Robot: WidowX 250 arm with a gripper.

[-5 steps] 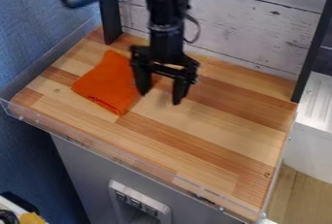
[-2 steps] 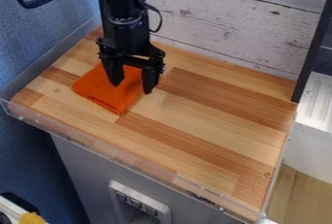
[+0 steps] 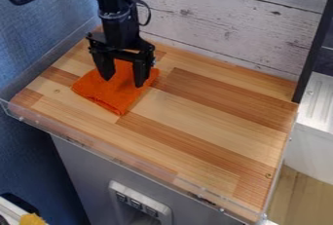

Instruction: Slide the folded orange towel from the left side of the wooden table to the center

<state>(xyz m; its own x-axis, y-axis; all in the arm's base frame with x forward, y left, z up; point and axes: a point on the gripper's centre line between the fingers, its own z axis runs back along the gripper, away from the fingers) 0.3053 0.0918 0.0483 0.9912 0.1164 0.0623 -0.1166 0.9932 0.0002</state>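
Jaws stand wide apart over orange cloth (image 3: 112,96), gripping nothing, perhaps touching it.

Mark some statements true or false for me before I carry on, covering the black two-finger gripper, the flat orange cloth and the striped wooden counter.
1. The black two-finger gripper is at the flat orange cloth. True.
2. The gripper's two fingers are pressed together. False: they stand apart, with orange cloth visible between them.
3. The cloth lies on the striped wooden counter. True.
4. The cloth hangs over the counter's front edge. False: it lies wholly on the counter, back from that edge.
5. A low, clear plastic strip runs along the counter's front edge. True.
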